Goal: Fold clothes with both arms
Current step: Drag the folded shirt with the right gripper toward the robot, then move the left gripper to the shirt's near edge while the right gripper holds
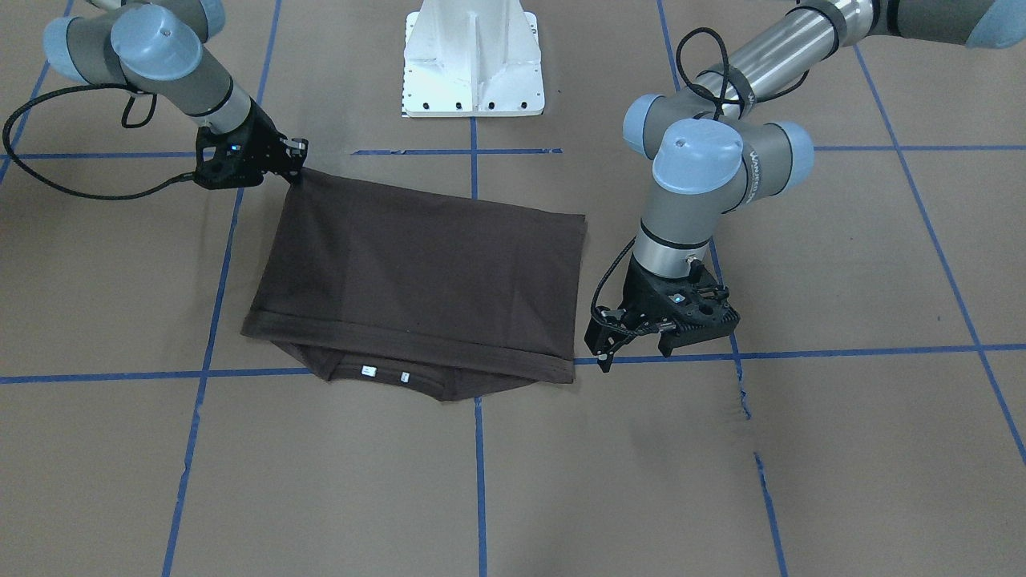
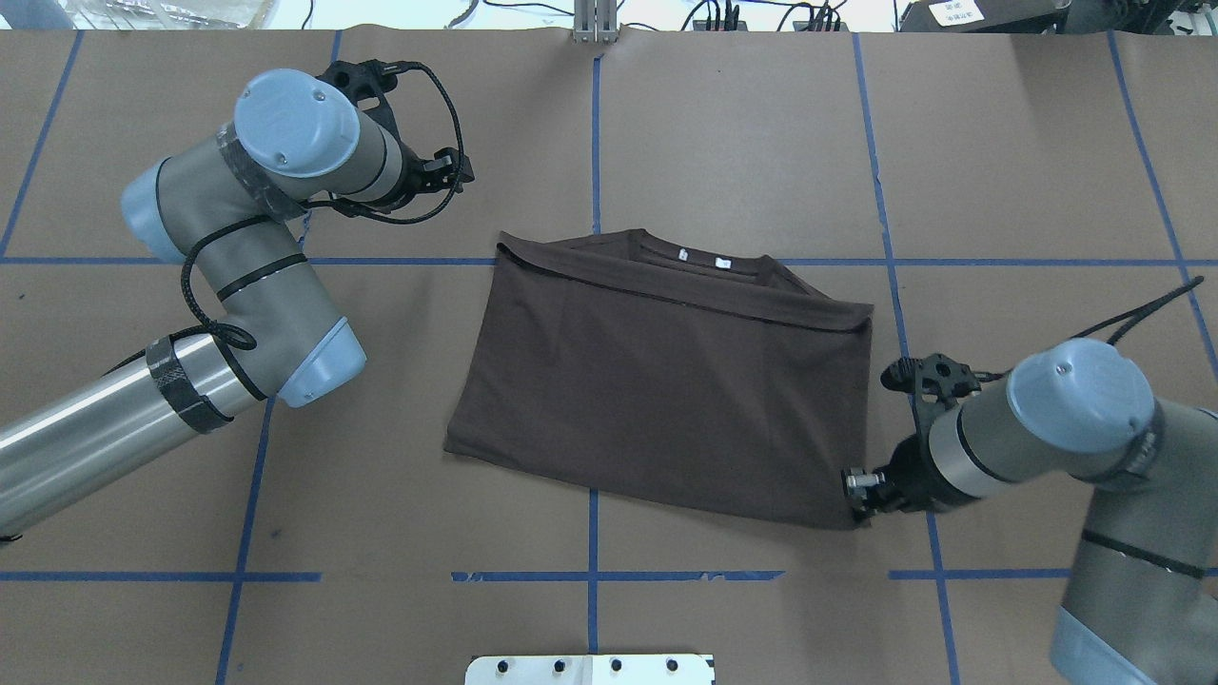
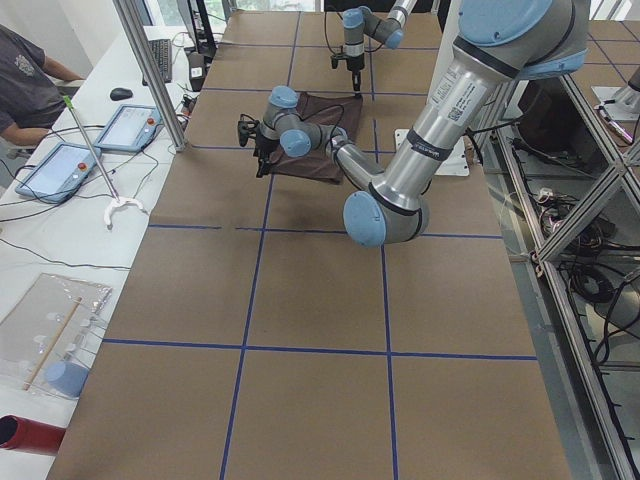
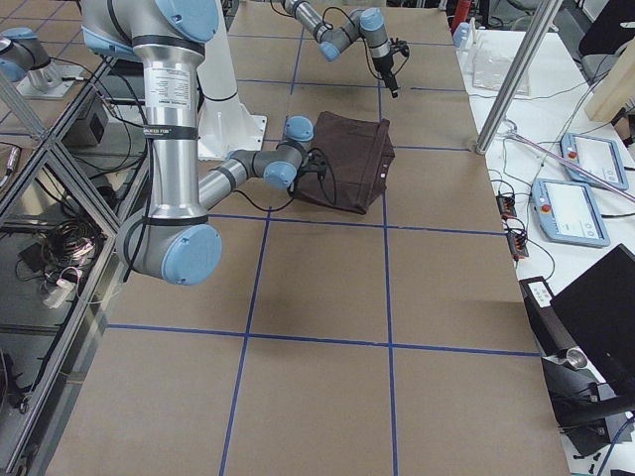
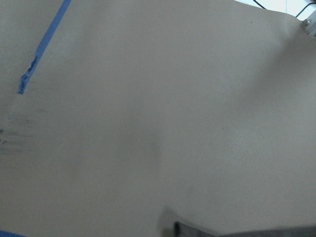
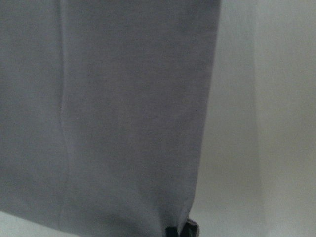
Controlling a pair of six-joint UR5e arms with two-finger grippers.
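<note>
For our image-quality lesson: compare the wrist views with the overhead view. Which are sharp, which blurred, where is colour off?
Overhead view: sharp, evenly lit, the T-shirt reads dark brown. Right wrist view: the T-shirt fills most of the frame, blurred and washed to grey. Left wrist view: soft focus on the table paper, the blue tape fuzzy-edged, a faint shadow at upper right.

T-shirt (image 1: 417, 272) lies between left gripper (image 1: 637, 351) and right gripper (image 1: 298, 166).

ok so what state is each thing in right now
T-shirt: folded over, lying mostly flat, one corner pinched.
right gripper: shut on the T-shirt's corner.
left gripper: open, empty, beside the T-shirt but apart from it.
</note>
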